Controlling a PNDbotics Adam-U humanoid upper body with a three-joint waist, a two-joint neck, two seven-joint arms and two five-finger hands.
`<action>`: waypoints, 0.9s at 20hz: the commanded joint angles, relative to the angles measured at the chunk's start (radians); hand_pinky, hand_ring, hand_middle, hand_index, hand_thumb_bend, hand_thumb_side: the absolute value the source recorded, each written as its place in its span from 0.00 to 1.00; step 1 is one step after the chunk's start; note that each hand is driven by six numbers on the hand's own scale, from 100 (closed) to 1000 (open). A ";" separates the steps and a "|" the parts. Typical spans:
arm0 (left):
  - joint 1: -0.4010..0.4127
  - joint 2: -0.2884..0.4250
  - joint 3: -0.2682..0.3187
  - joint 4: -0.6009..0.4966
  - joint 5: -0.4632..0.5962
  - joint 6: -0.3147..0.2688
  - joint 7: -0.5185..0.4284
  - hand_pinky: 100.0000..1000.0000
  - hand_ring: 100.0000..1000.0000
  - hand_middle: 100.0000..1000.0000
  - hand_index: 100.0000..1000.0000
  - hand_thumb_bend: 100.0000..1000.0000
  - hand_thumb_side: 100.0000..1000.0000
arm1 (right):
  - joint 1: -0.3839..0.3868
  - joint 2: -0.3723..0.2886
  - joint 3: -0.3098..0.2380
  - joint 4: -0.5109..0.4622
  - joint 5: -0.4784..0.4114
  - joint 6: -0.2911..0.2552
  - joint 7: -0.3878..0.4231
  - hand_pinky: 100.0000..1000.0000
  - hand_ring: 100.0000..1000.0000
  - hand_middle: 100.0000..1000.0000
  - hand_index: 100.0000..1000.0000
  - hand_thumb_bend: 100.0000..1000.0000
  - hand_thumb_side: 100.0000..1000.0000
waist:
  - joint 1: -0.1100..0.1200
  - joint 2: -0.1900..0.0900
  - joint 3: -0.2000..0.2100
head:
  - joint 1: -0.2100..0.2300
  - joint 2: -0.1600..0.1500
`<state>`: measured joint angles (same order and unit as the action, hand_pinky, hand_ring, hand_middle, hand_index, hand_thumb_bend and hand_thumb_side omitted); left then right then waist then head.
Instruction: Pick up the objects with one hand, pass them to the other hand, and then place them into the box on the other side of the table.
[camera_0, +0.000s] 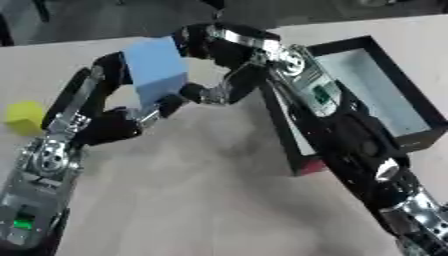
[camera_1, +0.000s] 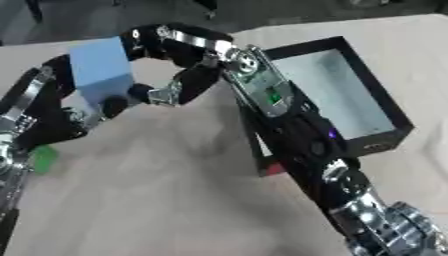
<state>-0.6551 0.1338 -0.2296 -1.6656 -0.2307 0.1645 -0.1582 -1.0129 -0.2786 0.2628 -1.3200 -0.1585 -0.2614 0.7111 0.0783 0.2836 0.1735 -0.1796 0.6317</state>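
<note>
block (camera_0: 157, 67): light blue, held up off desk (camera_0: 201, 200), mid-scene, between both hands, left of box
left hand (camera_0: 109, 107): fingers curled round block from left and below, carrying it
right hand (camera_0: 219, 60): arched over from right, fingers curled at block's right face and top edge, touching or nearly so; thumb low near block's bottom corner; full clamp hard to confirm
step: handover, left to right, mid-pass by the look of it
box (camera_0: 367, 90): black walls, pale floor, open top, on right side of desk, just behind right forearm, nothing visible inside
yellow cube (camera_0: 24, 117): on desk at far left, untouched, apart from both hands
red bit (camera_0: 311, 167): small, at box's near corner, partly hidden by right arm, unclear what
how to do well: close right fingers and thumb on opposite faces before left lets go; keep block level; open left only once right has it; draw left away sideways, not up through block
next need: swing right over box, lower inside walls, then release
risk: early left release drops block on desk; right forearm close to box's left wall, could knock it on swing
progress: likely first object, nothing boxed yet
</note>
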 joint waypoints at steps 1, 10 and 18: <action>-0.004 0.012 0.005 -0.007 -0.011 0.011 0.016 0.82 0.71 0.71 0.89 0.64 0.38 | -0.027 -0.015 -0.015 -0.022 -0.013 0.005 -0.013 0.94 1.00 0.24 0.59 0.00 0.07 | -0.008 -0.076 0.000 | -0.004 0.003; 0.015 0.055 0.022 0.001 -0.024 0.016 0.029 0.83 0.72 0.71 0.89 0.66 0.37 | -0.025 -0.042 -0.040 -0.043 -0.047 0.052 -0.045 0.95 1.00 0.25 0.58 0.00 0.04 | -0.004 -0.084 -0.012 | -0.005 0.005; 0.053 0.135 0.053 0.000 -0.013 0.017 0.054 0.82 0.71 0.70 0.88 0.65 0.36 | 0.000 -0.139 -0.089 -0.087 -0.103 0.089 -0.094 0.94 1.00 0.25 0.59 0.00 0.03 | -0.007 -0.103 -0.041 | 0.002 0.027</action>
<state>-0.5938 0.2347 -0.1913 -1.6536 -0.2460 0.1827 -0.1123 -0.9966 -0.3804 0.1911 -1.3812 -0.2452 -0.1756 0.6279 0.0783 0.2836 0.1303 -0.1794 0.6541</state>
